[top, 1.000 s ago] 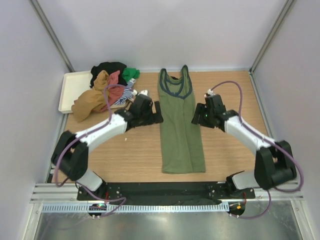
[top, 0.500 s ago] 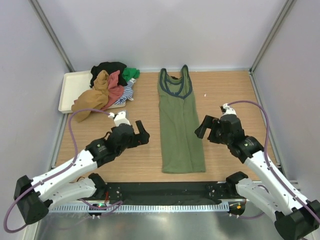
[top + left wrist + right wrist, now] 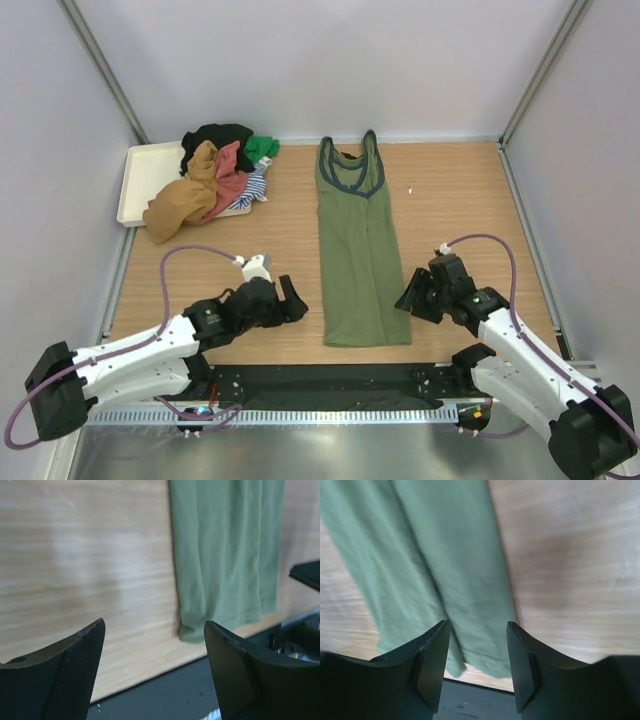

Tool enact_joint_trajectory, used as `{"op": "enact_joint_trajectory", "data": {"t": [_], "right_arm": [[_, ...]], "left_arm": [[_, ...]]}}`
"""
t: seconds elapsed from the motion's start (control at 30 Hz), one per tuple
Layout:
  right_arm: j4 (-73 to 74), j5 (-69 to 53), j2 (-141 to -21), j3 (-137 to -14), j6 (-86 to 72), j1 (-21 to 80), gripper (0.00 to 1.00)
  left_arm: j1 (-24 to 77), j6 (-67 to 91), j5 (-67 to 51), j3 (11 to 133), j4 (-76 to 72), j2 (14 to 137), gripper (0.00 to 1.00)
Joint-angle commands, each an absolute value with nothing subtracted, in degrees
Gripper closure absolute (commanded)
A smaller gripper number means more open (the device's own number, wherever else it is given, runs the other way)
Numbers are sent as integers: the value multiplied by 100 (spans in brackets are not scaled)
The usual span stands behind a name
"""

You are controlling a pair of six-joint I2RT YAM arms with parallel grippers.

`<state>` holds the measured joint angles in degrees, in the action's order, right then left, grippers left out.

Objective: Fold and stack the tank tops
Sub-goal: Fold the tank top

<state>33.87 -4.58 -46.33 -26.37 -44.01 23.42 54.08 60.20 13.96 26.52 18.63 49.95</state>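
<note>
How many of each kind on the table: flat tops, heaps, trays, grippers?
olive tank top, laid flat: 1
heap of tank tops, pieces inside not countable: 1
cream tray: 1
grippers, left gripper and right gripper, both open: 2
Total: 5

The right hand (image 3: 477, 630), spread apart and empty, hangs over the hem of the olive tank top (image 3: 420, 555).

Olive green tank top (image 3: 356, 250) with navy trim; cream tray (image 3: 146, 180); black claws.
</note>
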Motion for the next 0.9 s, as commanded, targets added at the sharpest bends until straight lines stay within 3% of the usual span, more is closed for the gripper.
{"op": "enact_joint_trajectory", "data": {"t": [0.0,0.17,0.37,0.53,0.87], "right_arm": [[3470,-809,-4300,-2312,-4763,2390,44],[4086,-449,-3964,-2232,-4764,2470,42],[4359,-430,-3920,-2233,-4702,2496,45],[4351,-448,-3955,-2119,-4711,2601,51],[4246,-132,-4324,-2101,-4860,3199,52]], "left_arm": [[6221,6643,1660,2715,1494,5264,19],[7047,6960,2161,2970,1503,6132,16],[7181,7075,2083,3305,1293,7039,19],[7181,7119,1943,3217,879,7172,25],[7181,7119,1793,3094,501,7339,35]]}}
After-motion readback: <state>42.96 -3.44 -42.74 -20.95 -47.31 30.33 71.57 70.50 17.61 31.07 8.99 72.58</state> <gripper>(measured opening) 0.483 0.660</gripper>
